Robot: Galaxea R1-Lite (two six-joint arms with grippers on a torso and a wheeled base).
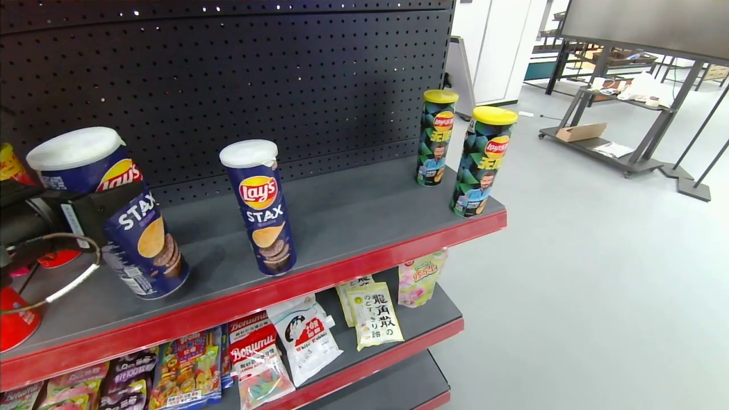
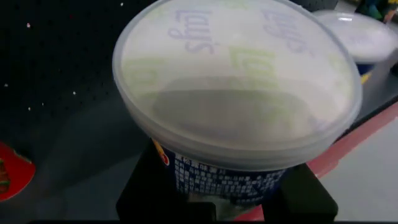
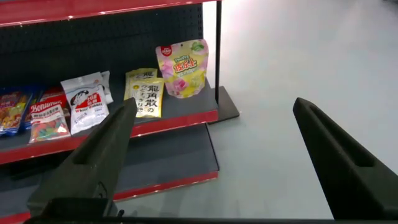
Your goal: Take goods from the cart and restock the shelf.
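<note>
My left gripper (image 1: 108,205) is shut on a blue chip can (image 1: 142,228) with a white lid, gripping its upper part at the left of the grey top shelf (image 1: 353,210). The can leans, with its base above the shelf surface. In the left wrist view its lid (image 2: 236,81) is close up, with the dark fingers (image 2: 143,193) on either side below. A second blue can (image 1: 259,208) stands upright mid-shelf. Two green cans with yellow lids (image 1: 435,136) (image 1: 483,162) stand at the shelf's right end. My right gripper (image 3: 213,106) hangs open and holds nothing, down by the lower shelves.
Red items (image 1: 17,319) sit at the shelf's far left beside my left arm. Snack bags (image 1: 304,336) (image 3: 146,92) line the lower shelf. A black pegboard (image 1: 285,74) backs the shelf. Open grey floor lies to the right, with a metal rack (image 1: 615,131) farther back.
</note>
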